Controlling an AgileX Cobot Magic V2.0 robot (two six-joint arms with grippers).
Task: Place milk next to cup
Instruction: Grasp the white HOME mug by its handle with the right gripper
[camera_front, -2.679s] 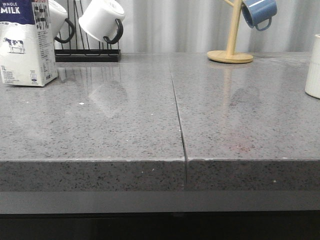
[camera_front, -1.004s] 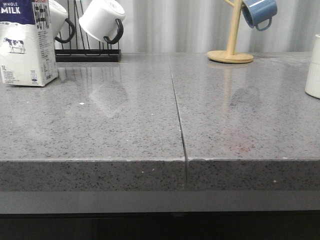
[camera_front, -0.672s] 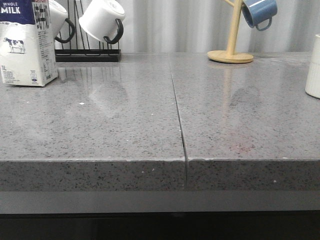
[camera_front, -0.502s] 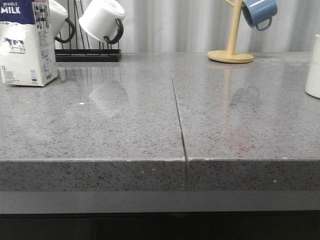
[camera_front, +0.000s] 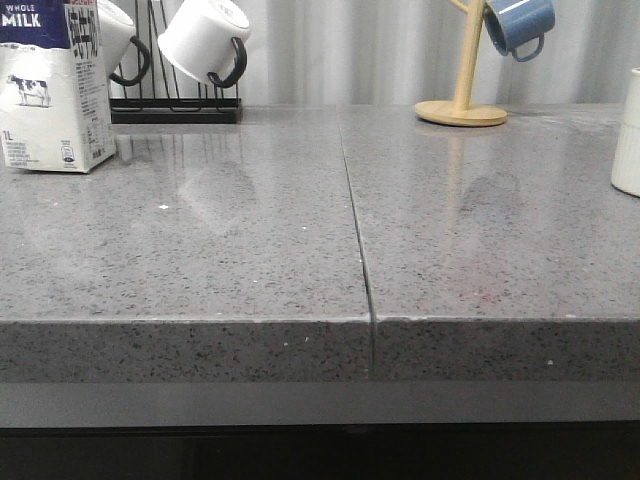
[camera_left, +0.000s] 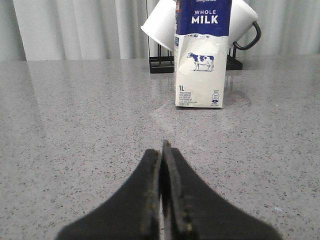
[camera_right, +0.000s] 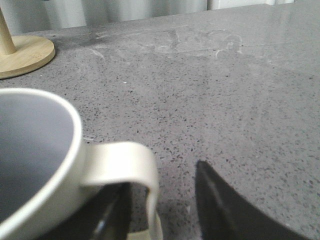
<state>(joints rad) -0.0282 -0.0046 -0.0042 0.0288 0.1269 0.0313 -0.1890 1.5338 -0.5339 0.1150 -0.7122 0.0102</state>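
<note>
The milk (camera_front: 50, 90), a tall white carton with a dark blue top and a cow picture, stands upright at the far left of the grey counter. In the left wrist view the milk (camera_left: 202, 60) is straight ahead of my left gripper (camera_left: 162, 150), which is shut and empty, well short of it. The cream-white ribbed cup (camera_front: 628, 135) stands at the right edge. In the right wrist view the cup (camera_right: 35, 150) is close. My right gripper (camera_right: 162, 177) is open around its cream handle (camera_right: 120, 160), one finger inside the loop, the other outside. Neither gripper shows in the front view.
A black rack (camera_front: 175, 108) with white black-handled mugs (camera_front: 205, 40) stands behind the milk. A wooden mug tree (camera_front: 462, 100) with a blue mug (camera_front: 518, 25) stands at the back right; its base (camera_right: 25, 52) lies beyond the cup. A seam (camera_front: 355, 230) splits the counter.
</note>
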